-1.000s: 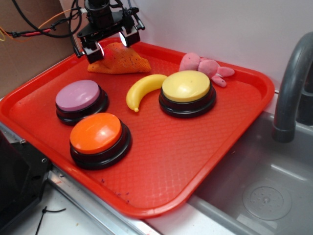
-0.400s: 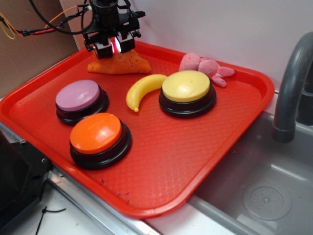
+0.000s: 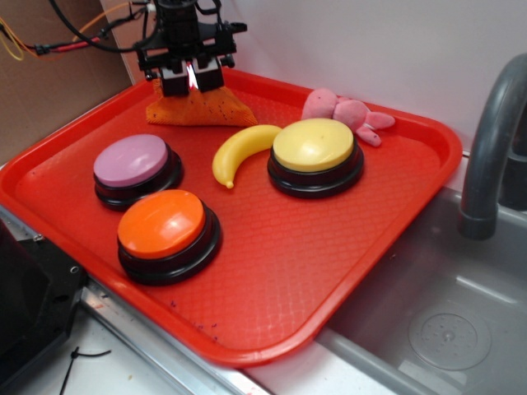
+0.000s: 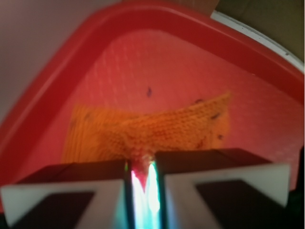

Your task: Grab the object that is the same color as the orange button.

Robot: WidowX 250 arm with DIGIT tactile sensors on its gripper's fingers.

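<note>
1. Far left, exterior view: brown cardboard backing behind the tray, with black and orange-red cables trailing across it toward the arm.
2. Pink-topped button, black base, on the left part of the red tray.
3. Just in front of it, nearer the camera: the orange button, glossy dome, black base. The two bases sit very close; cannot tell if they touch.
4. Back left corner of the tray: gripper, pointing down, fingers drawn nearly together with only a thin glowing slit between them.
5. Orange cloth lies directly beneath, in that back corner near the rim. Its top ridge is pinched up between the fingers; the rest spreads onto the tray floor.
6. Wrist view confirms: the two pads almost meet, and a tuft of the cloth is caught in the narrow gap at the gripper. Coarse mesh weave, a few dark specks. Tray rim curves around behind it.
7. Centre: yellow banana, curved, lying between the pink-topped button and the yellow-topped button; its upper end is just beside the latter.
8. Behind the yellow-topped button: pink plush toy, near the back rim.
9. Right, off the tray: grey sink basin and a dark grey faucet.
</note>
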